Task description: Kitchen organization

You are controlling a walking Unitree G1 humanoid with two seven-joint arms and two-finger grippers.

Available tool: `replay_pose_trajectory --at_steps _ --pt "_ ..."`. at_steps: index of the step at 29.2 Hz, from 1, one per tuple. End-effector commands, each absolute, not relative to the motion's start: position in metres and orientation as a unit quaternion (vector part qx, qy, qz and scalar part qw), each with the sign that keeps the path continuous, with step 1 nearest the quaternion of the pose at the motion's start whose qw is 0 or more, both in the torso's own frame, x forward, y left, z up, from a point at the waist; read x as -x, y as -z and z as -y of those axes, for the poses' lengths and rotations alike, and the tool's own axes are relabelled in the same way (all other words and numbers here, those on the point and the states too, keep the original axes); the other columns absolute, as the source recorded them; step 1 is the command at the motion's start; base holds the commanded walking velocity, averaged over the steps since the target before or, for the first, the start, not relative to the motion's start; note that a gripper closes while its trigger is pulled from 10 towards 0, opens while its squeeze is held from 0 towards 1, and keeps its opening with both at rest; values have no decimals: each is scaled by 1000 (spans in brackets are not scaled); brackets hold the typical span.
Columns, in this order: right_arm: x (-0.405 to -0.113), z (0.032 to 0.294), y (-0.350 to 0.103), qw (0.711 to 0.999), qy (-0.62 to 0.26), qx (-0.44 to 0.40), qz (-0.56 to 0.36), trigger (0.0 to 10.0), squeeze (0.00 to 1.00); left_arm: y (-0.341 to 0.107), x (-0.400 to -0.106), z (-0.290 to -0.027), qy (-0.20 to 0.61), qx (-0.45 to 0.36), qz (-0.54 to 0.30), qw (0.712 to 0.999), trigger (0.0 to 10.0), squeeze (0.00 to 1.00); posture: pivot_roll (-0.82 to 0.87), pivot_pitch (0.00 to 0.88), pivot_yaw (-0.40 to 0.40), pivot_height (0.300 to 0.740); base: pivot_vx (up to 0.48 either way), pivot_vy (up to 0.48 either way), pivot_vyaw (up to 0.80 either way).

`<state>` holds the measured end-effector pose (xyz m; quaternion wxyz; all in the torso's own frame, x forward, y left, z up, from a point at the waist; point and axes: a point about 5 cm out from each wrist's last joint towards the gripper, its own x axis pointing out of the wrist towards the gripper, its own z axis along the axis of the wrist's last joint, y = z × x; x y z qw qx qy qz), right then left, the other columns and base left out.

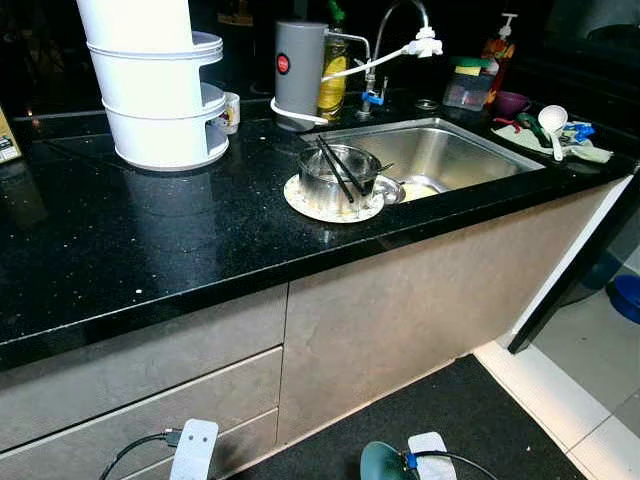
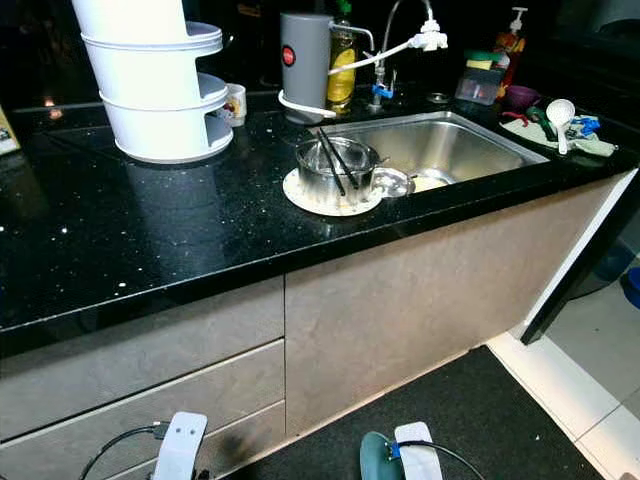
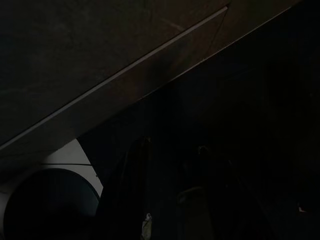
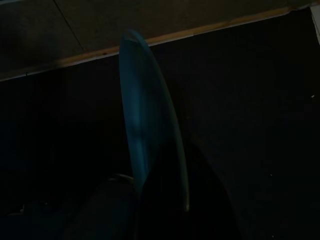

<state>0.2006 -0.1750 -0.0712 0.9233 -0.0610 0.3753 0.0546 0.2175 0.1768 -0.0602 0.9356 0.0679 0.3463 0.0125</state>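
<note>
Nearest you, at the bottom edge of the head views, both arms hang low before the grey cabinet front point(image 1: 400, 310), each cut off by the frame so you see little more than the white wrist housings. Your right gripper point(image 4: 150, 200) grasps a teal round plate point(image 4: 145, 135) by its lower rim, with the plate held edge-on and upright over the dark floor mat point(image 1: 480, 410); the fingers themselves are lost in shadow and hard to trace. The same plate shows as a teal arc point(image 1: 385, 462) beside the right wrist in the head view. Your left gripper point(image 3: 170, 200) hangs idle in near darkness; you cannot tell from these pictures whether its fingers are spread or closed. Above, on the black speckled stone counter point(image 1: 150, 250), a steel pot holding black chopsticks point(image 1: 338, 172) sits on a white plate point(image 1: 305, 203) just at the left rim of the stainless steel sink point(image 1: 450, 150), well apart from the held plate. Further left stands a white tiered round rack point(image 1: 160, 90), its top cut off. Behind the sink you have a grey cylindrical appliance point(image 1: 298, 65), a yellow bottle point(image 1: 333, 85) and a curved tap point(image 1: 395, 35). On the far right lies a white ladle point(image 1: 554, 122) on a cloth.
</note>
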Motion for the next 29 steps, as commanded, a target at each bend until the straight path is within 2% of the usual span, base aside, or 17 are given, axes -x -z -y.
replay_pose_trajectory --at_steps 1,7,22,29 --pt "-188 161 79 913 -74 42 -399 10000 0 65 -210 -177 -6 -74 -356 932 10000 0 -9 25 -42 740 0 0 0" --pt "-188 159 80 911 -84 49 -400 10000 0 65 -209 -177 -3 -76 -356 931 10000 0 -9 0 -44 740 0 0 0" --pt "-195 158 75 915 -101 59 -387 10000 0 65 -210 -174 -1 -69 -354 933 10000 0 -9 0 -50 740 0 0 0" --pt "-207 157 70 922 -89 36 -375 10000 0 62 -216 -171 9 -62 -354 933 10000 0 -15 0 -40 740 0 0 0"
